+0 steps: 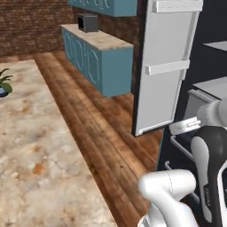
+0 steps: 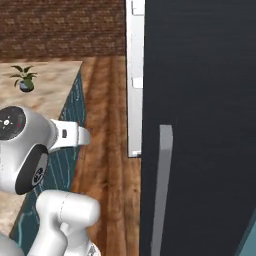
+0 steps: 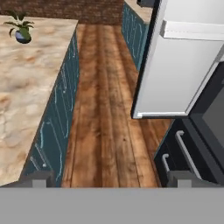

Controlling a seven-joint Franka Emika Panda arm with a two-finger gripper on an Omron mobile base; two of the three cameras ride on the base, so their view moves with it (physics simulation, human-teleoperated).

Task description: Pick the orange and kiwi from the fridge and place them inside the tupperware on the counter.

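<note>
- Claw [image 3: 112, 179] with its two dark tips spread wide apart and nothing between them, hanging over the wooden floor [image 3: 105, 109].
- Fridge [image 1: 208, 88] on the right, its white door [image 1: 164, 66] swung open, shelf bins on the door's inner face, grey shelves and drawers inside.
- Table [image 3: 26, 87] with a mottled beige top over teal cabinet fronts on the left, across the floor from the fridge.
- Small potted plant [image 3: 19, 28] on the table's far end.
- Orange, kiwi and tupperware: I cannot tell where they are.

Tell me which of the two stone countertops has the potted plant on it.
The near island counter on the left carries the potted plant at its far end. The far counter against the brick wall holds a dark boxy appliance instead.
</note>
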